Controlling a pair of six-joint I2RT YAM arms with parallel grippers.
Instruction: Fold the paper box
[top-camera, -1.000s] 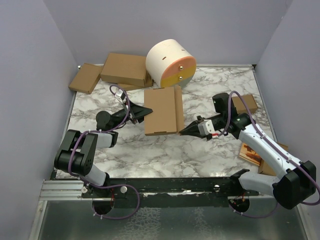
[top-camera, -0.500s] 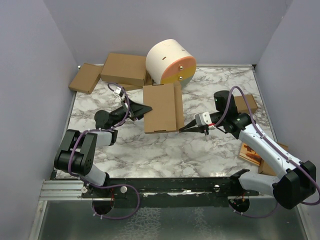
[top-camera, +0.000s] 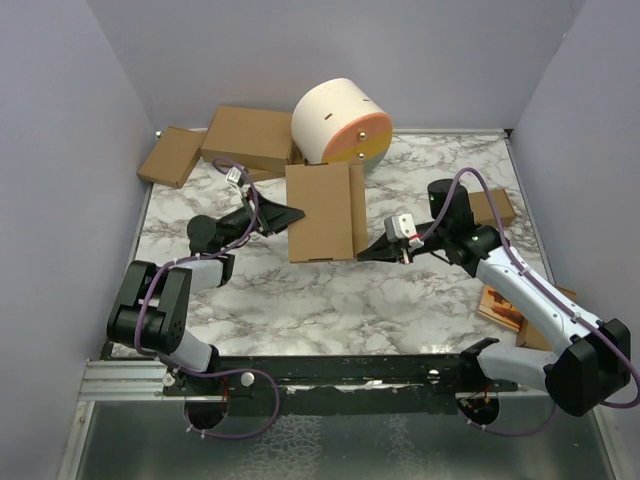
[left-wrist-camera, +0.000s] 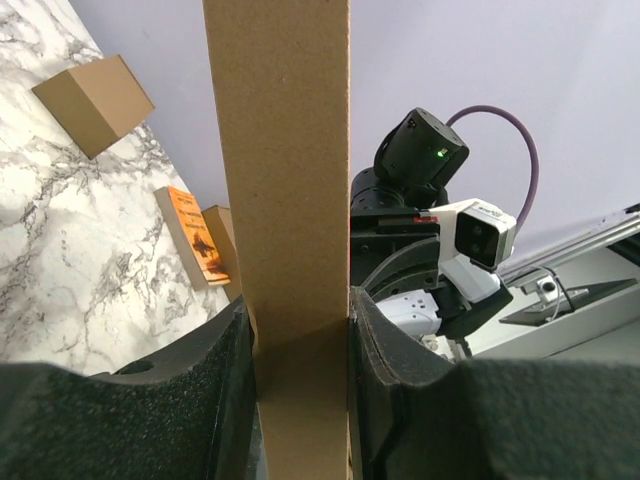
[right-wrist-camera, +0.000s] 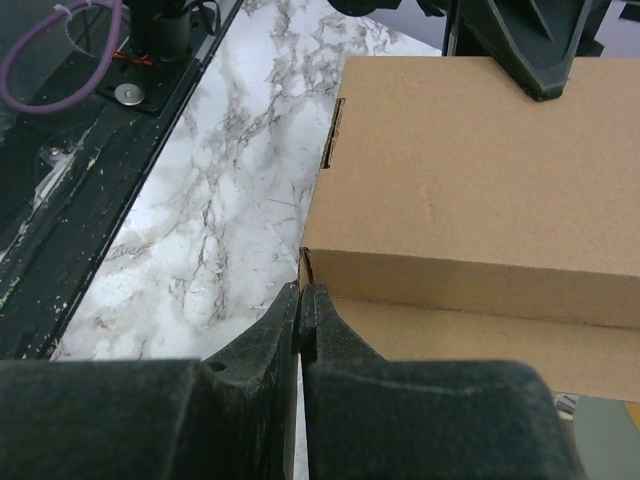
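Toward the worktop's (top-camera: 300, 300) far edge, the left gripper (top-camera: 291, 215) pinches the box (top-camera: 320, 212); the right gripper's (top-camera: 362, 255) jaws, pressed together, meet its near-right corner.

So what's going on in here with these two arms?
Two robot arms are working on folding a cardboard mailer. The left gripper is clamped on the left edge of the paper box, which is held above the marble table. The right gripper, fingers shut, sits with its tips at the box's near right corner.

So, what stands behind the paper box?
A cream drum with an orange face stands there. The paper box covers part of its foot, so whether they touch cannot be seen.
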